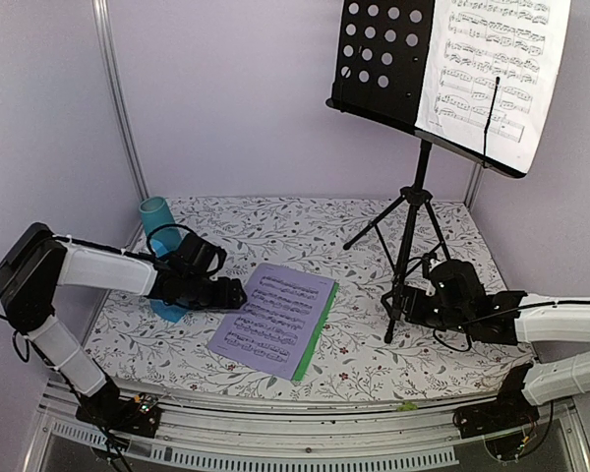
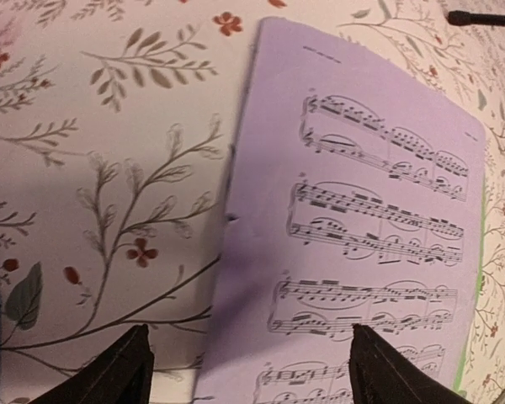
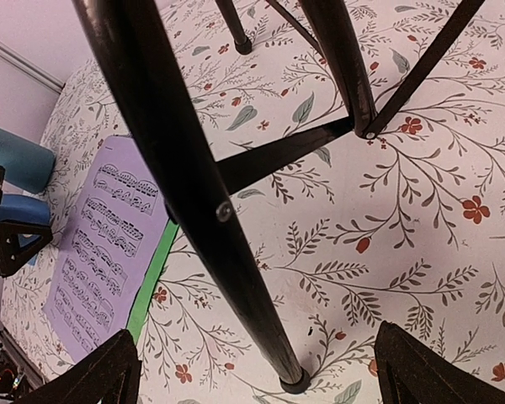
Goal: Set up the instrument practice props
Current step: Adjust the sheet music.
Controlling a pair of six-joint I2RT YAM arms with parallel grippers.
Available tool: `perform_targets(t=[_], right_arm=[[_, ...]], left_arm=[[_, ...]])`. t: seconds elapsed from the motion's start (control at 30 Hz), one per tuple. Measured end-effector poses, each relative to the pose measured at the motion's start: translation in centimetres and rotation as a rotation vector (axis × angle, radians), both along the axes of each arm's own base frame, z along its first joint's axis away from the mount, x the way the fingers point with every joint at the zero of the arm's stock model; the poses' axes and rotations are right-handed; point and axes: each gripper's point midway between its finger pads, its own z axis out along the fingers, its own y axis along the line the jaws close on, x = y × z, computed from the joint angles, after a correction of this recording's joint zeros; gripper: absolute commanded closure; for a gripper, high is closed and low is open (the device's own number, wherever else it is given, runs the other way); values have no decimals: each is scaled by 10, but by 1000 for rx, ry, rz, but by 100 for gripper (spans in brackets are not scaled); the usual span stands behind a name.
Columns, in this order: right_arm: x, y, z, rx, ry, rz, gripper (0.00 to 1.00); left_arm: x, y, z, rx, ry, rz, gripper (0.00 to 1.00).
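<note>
The black tripod music stand (image 1: 413, 226) stands at the back right, and its perforated desk (image 1: 379, 49) holds one white sheet-music page (image 1: 492, 59). A purple page (image 1: 273, 315) lies flat on the table over a green page (image 1: 313, 342). My left gripper (image 1: 234, 293) is open and empty at the purple page's left edge. In the left wrist view its jaws (image 2: 248, 370) straddle that edge of the page (image 2: 370, 227). The blue metronome (image 1: 167, 310) sits partly hidden under my left arm. My right gripper (image 1: 401, 307) is open, with a tripod leg (image 3: 202, 185) between its jaws (image 3: 261, 374), and is not gripping it.
A teal cup (image 1: 157, 218) stands at the back left beside the metronome, and also shows in the right wrist view (image 3: 17, 156). The floral tablecloth (image 1: 275, 236) covers the table. Lilac walls close the back and sides. A metal rail (image 1: 305, 418) runs along the near edge.
</note>
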Motion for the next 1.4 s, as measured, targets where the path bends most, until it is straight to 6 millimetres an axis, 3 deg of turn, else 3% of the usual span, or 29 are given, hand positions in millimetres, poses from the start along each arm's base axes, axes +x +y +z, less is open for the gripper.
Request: perform_targets(t=[0.17, 0.43, 0.77, 1.0, 1.27, 1.4], right_arm=[[-1, -1, 8, 13, -14, 2, 1], [-5, -5, 23, 37, -45, 5, 1], [-7, -7, 27, 41, -52, 7, 1], [-10, -4, 32, 54, -57, 28, 1], [-39, 26, 63, 126, -48, 168, 1], [-62, 50, 58, 185, 28, 257, 1]], left_arm=[[10, -29, 1, 3, -5, -55, 24], [19, -31, -15, 63, 23, -56, 33], [21, -35, -14, 68, 21, -78, 72], [18, -35, -21, 80, 40, -85, 81], [12, -43, -20, 67, 47, -112, 88], [10, -47, -17, 54, 43, -124, 90]])
